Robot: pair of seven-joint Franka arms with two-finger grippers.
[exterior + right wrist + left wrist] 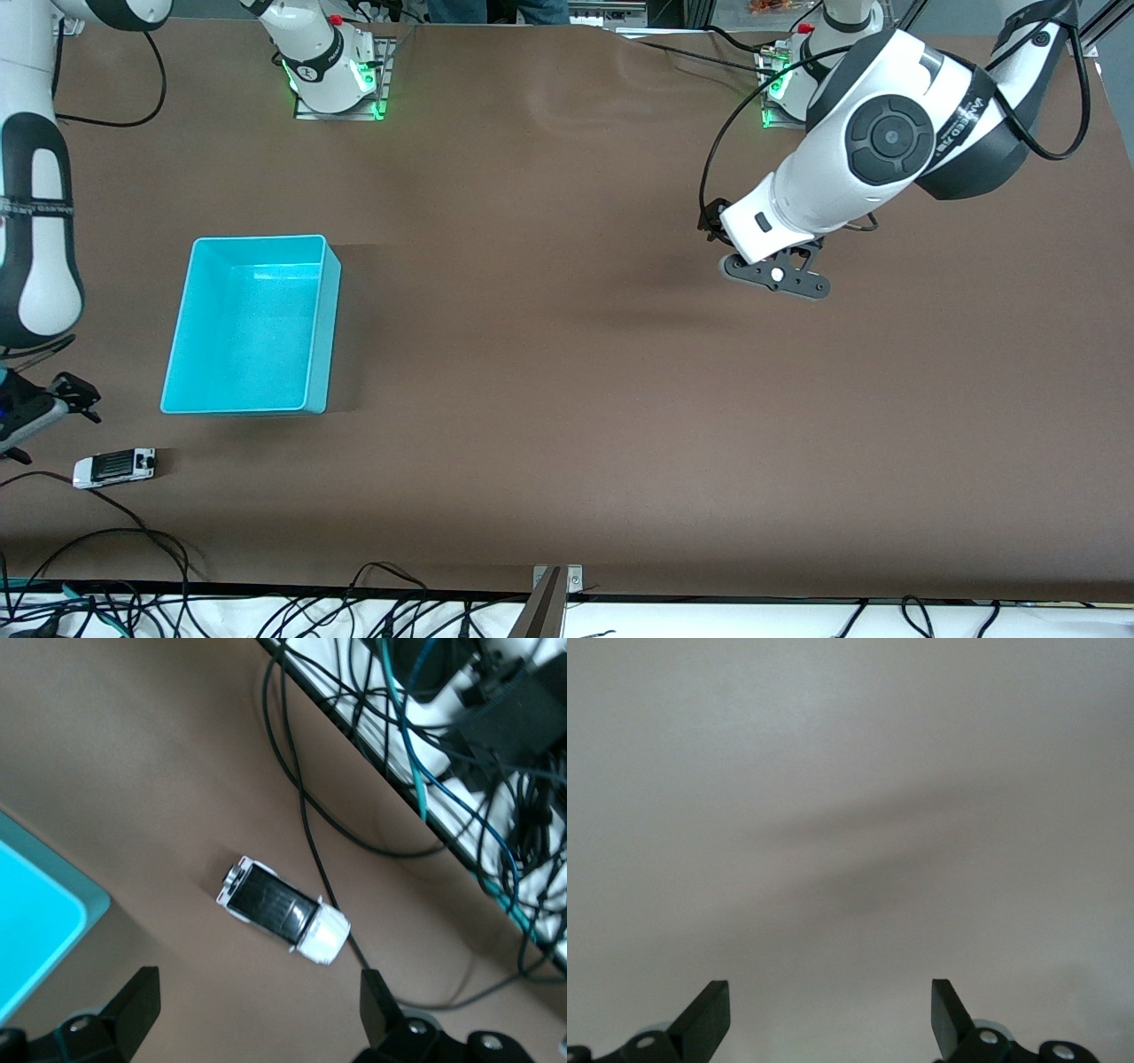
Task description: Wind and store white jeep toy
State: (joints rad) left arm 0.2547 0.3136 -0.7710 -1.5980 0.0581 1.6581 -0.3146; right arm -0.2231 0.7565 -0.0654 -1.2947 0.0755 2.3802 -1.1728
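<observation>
From the front we see the boxy white jeep toy [114,467] on the matte brown table [567,399], nearer the camera than the smooth cyan bin [252,323]. Our left gripper [831,1019] waits over bare tabletop, jaws spread. Our right gripper [257,1014] hangs open above the jeep's ribbed black roof [270,903], beside thin black cables [310,828].

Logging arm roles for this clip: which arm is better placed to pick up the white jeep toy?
Right. The right gripper, open, hovers close to the white jeep toy; the left gripper, open, waits over bare table.
</observation>
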